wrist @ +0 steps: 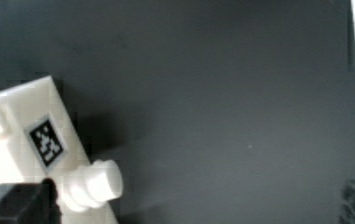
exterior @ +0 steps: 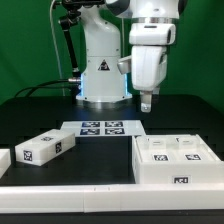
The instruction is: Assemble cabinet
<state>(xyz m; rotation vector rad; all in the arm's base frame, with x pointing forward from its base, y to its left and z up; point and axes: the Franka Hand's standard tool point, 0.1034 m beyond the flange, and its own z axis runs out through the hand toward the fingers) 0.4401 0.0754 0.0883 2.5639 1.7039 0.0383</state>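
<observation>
- Jaws: spread wide, empty, hung above worktop (exterior: 105, 155), just behind cabinet (exterior: 175, 160).
- Cabinet: laid at exterior view's right; block (exterior: 45, 148) well apart, at its left.
- Risk: cabinet's rear edge may be struck if jaws are lowered off-line.

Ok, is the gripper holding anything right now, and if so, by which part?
Nothing is held. The gripper hangs open above the black table, touching neither the large white cabinet body nor the small white block.

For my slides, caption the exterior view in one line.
Open, empty gripper above the table; small white block and cabinet body flank the marker board.
</observation>
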